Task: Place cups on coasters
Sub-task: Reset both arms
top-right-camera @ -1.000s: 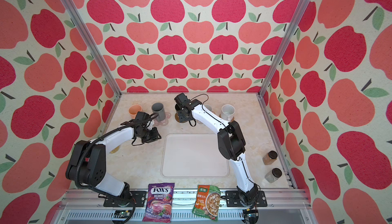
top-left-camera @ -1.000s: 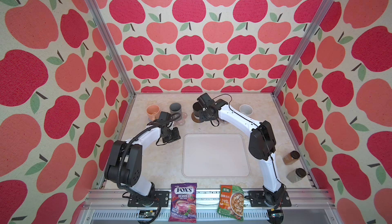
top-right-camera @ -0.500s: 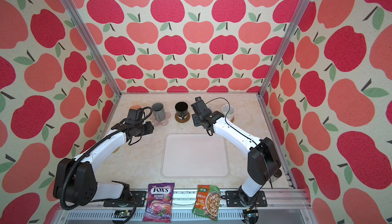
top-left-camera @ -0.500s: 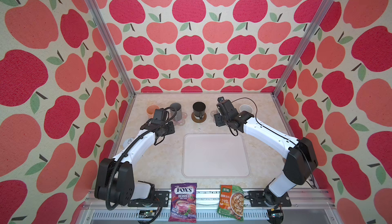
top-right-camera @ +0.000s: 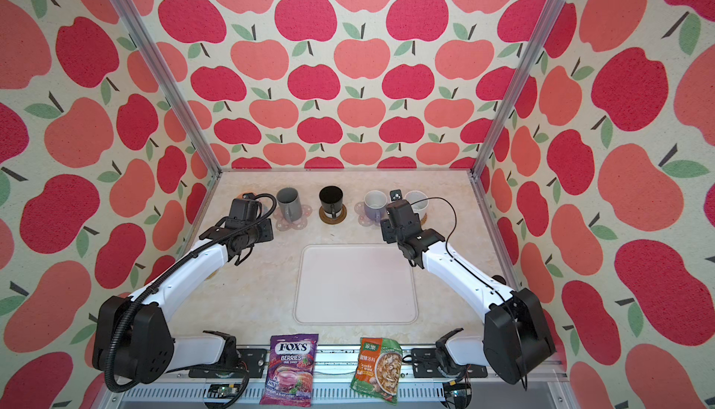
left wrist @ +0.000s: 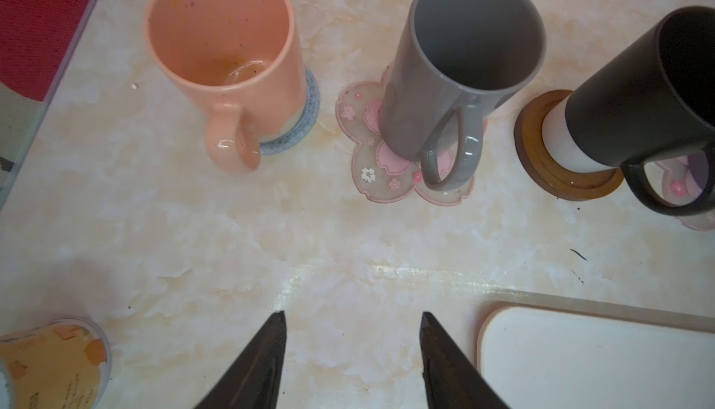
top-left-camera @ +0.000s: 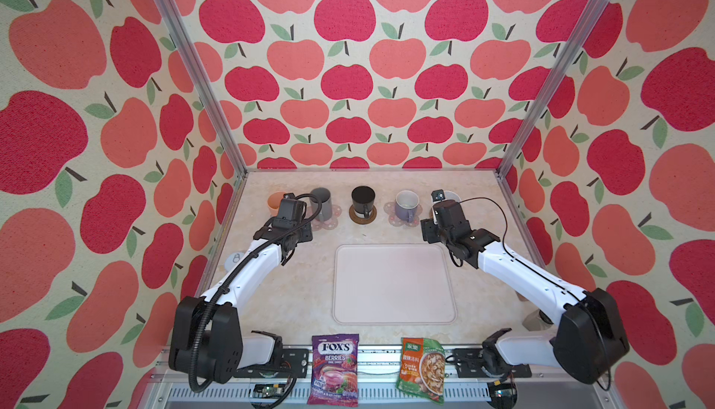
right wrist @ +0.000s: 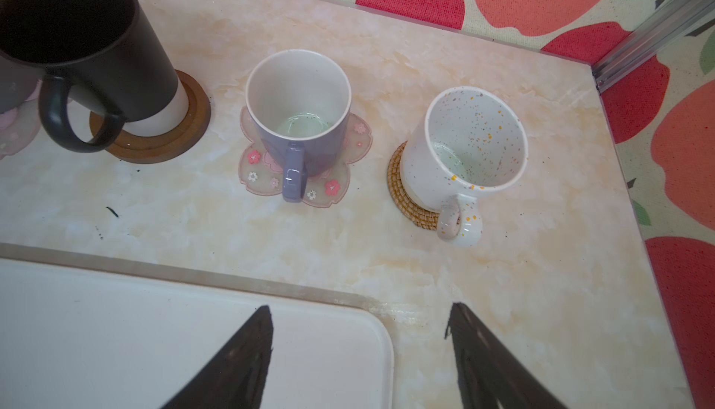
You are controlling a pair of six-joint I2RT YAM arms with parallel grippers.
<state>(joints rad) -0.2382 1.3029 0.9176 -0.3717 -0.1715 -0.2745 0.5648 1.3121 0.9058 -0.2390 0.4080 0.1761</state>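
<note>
**Five mugs seated on five coasters, both grippers held apart and empty**

In both top views a row of five mugs is seen along the far side of the table (top-left-camera: 294, 291), each stood upright on its own coaster. In the left wrist view the peach mug (left wrist: 220, 51) is set on the blue-grey woven coaster (left wrist: 305, 124), of which only an edge is shown. The grey mug (left wrist: 456, 74) is placed on a pink flower coaster (left wrist: 363, 163), and the black mug (left wrist: 638, 89) on the brown disc coaster (left wrist: 541, 163). In the right wrist view the lavender mug (right wrist: 298, 117) is carried by the second pink flower coaster (right wrist: 255, 167), and the speckled white mug (right wrist: 472, 140) by the rattan coaster (right wrist: 402, 190). The handles are turned toward the near side of the table.

The left gripper (left wrist: 352, 316) is held with its fingers parted and nothing between them, over bare table near the peach and grey mugs but clear of both. The right gripper (right wrist: 358, 310) is likewise spread and empty, above a far corner of the pale tray (right wrist: 154, 329). A candy bag (top-left-camera: 334, 372) and a soup packet (top-left-camera: 421, 368) are laid at the near edge
</note>
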